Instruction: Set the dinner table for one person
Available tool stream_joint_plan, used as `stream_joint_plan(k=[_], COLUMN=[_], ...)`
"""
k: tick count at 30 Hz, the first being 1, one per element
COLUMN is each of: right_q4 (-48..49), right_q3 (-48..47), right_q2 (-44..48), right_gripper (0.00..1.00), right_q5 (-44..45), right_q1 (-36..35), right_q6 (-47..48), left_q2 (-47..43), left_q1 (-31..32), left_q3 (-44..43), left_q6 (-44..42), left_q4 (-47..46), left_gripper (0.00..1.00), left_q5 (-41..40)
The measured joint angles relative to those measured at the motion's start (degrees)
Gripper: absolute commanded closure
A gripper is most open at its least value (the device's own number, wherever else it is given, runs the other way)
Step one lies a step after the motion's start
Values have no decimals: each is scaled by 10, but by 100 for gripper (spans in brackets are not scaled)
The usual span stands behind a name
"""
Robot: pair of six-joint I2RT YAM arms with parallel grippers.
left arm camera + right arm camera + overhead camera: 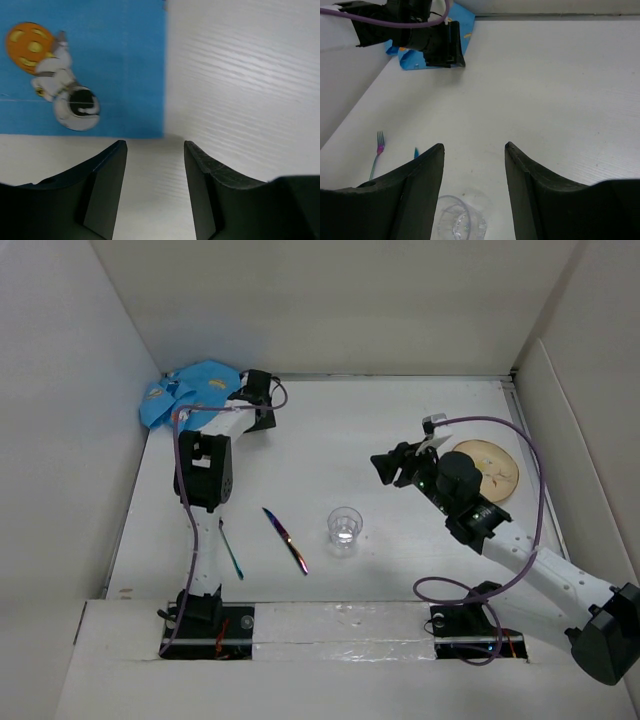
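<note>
Left pincer (155,145) gapes empty at the corner of the blue cartoon-print cloth (115,65), far left on the white bench (340,440); closing too high would likely miss the thin fabric. Right pincer (474,147), wide and empty, hangs near the clear glass (344,525)

We find soft, even light falling from overhead in all three views, bright enough that the dinner table (340,440) reads matte white with no hard glare. Shadows are faint and short, pooling just beneath the arms. The cup (344,525), just toward 6 o'clock from the top view's centre, holds one small highlight. That view's corners grey slightly. Up close, the cloth (115,65) print looks a little soft, and the left gripper (155,144) and right gripper (474,145) show dark, underexposed and blurred.
</note>
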State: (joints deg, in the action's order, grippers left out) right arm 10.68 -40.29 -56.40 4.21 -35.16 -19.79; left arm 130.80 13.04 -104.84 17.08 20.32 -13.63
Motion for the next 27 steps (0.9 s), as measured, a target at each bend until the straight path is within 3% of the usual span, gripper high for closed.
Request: stream_joint_plan(k=[4,7,9,16,18,19,20,22,27], right_q4=[0,0,0,1,1,1,1,1,0], right_q3=[0,0,0,0,0,0,0,0,0], right_q2=[-7,-7,-7,-7,-7,-7,-7,-7,-5], right_gripper=[43,43,43,43,43,43,43,43,43], right_q5=[-3,-5,-7,-12,-12,-12,-12,-12,-5], right_q1=[0,0,0,0,0,0,0,0,0], right_q6=[0,0,0,0,0,0,0,0,1], left_q2=[-1,-1,1,60,68,73,73,75,75], left_q1=[-33,-34,-30,-24,-24,-24,-24,-24,-24], left_q3=[14,20,16,-83,-101,-111,-112,-115,-115], left_q6=[5,7,6,-6,-10,-12,-13,-18,-27], left_q4=[-18,-27,-24,9,23,28,29,35,38], left_gripper=[53,45,45,41,50,61,61,73,90], left_q5=[-17,-21,-21,-9,-3,0,1,3,3])
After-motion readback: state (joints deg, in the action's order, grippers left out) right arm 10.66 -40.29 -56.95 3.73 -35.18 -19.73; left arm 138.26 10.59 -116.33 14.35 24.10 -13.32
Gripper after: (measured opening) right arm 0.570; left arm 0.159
